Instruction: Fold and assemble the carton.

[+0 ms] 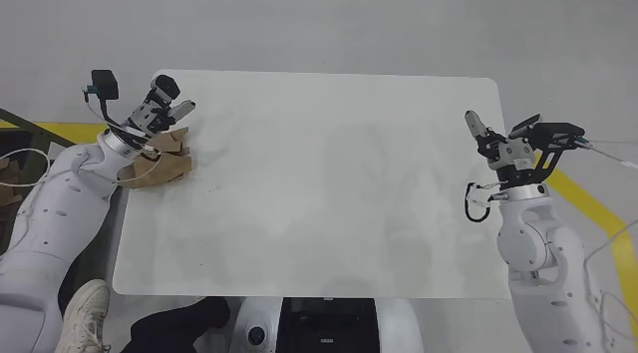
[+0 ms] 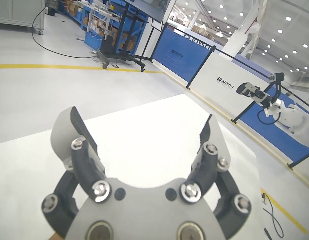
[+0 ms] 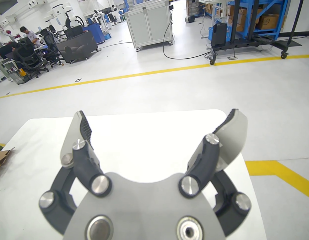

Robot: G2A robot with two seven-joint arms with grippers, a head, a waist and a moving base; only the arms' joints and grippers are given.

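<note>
**Left gripper wide and empty, carton at the table's brink**

Nearest the lens: left gripper (image 2: 142,116), fingers spread wide, holding nothing, above the far-left part of the table (image 1: 319,203). Aims out across the white top. Hangs just beyond the carton, on its far side, not over it.

Next, slightly nearer in the scene: carton (image 1: 171,164), brown and partly folded, at the table's very left edge, half hidden beneath the left wrist. Seems to lie low with one flap lifted. Long axis hard to call with the arm across it. Judging by the visible part, runs slantwise from near-left to far-right, roughly in line with the forearm. Appears to turn its loose flaps toward the table's middle.

Far right: right gripper (image 3: 157,116), likewise wide open and empty, at the table's right edge. Points toward the far left, well apart from the carton.

Likely trouble, as a judgement:

- Sliding off. Needs only a leftward nudge from a finger or the wrist to go over the edge, with little grip to be had from the smooth top.
- Crushing. Risks a flattened flap or a false crease if the wrist comes straight down.
- One-handed folding. May skate or spin instead of creasing, with no second gripper close enough to pin it.
</note>
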